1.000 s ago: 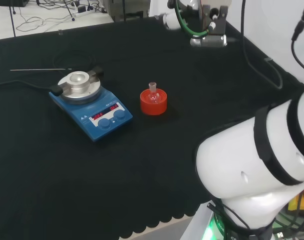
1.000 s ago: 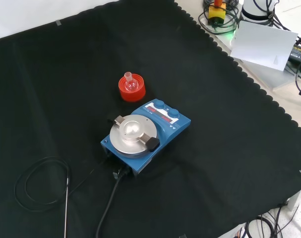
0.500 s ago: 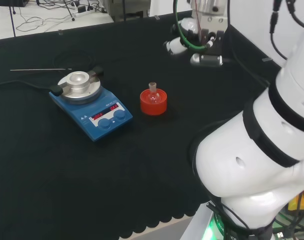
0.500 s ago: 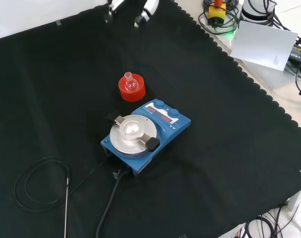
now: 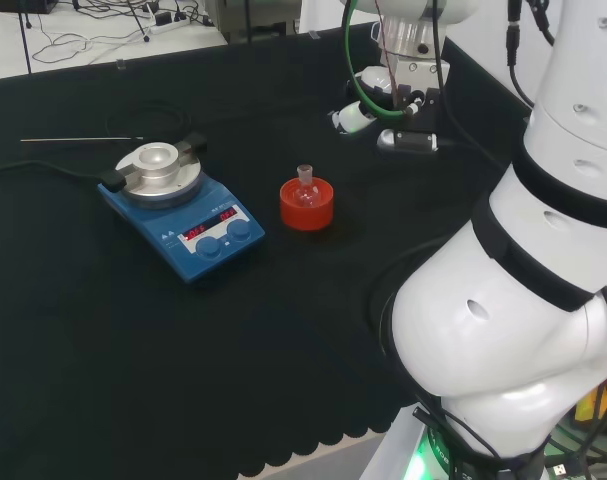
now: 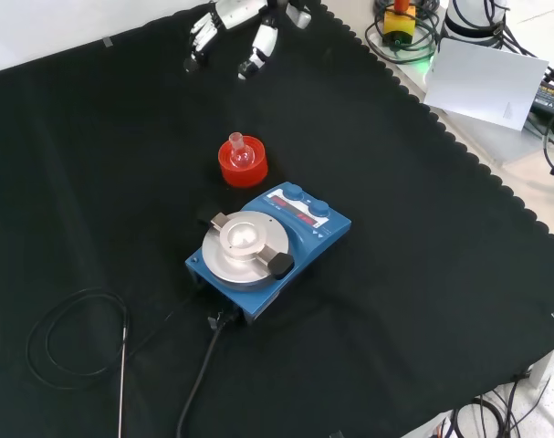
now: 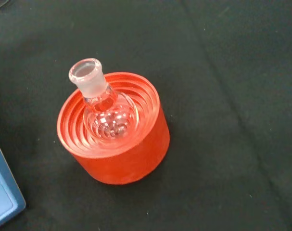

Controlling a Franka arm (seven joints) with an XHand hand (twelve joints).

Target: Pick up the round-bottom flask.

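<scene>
I read the task as barely begun: the round-bottom flask (image 7: 103,108) sits untouched, neck up, in its red ribbed stand (image 6: 243,165), so the approach, the grasp and the lift are all left to do. My robot hand (image 6: 233,27) hangs above the cloth well beyond the stand in the front view, fingers spread and fairly straight, holding nothing. Just on the near side of the stand is the blue stirrer plate (image 6: 269,245), its cable (image 6: 199,388) running off toward the worktop (image 5: 283,330) edge. The black cloth is bare around the stand. Beyond the scalloped cloth edge lie loose wires and a white sheet (image 6: 482,84).
</scene>
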